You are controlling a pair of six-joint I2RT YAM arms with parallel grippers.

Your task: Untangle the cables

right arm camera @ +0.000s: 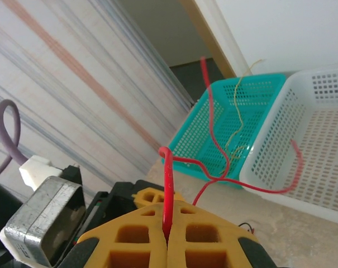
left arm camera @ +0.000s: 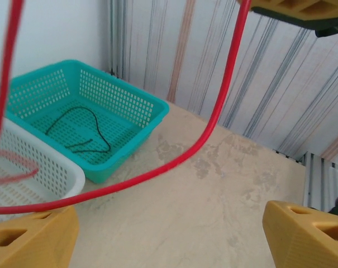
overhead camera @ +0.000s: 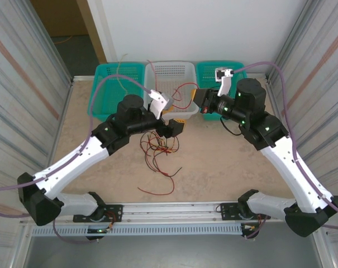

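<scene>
- Three baskets stand beyond the grippers: two teal, with one white between them.
- One teal basket [left arm camera: 119, 98], ahead of the left gripper [left arm camera: 169, 237], holds a single black cable [left arm camera: 96, 120].
- The other teal basket [right arm camera: 199, 139], ahead of the right gripper [right arm camera: 167, 226], holds a single pale cable [right arm camera: 238, 106].
- The white basket [right arm camera: 325, 111] has a loop of the red cable [right arm camera: 168, 184] sagging into it (blurred there).
- The right gripper is clenched on that red cable.
- The left gripper is released, jaws wide, and the red cable crosses between them ungripped.
- A tangle of red and black cables [overhead camera: 157, 146] lies on the worktop [overhead camera: 224, 162] just beside the left gripper (too knotted to count).
</scene>
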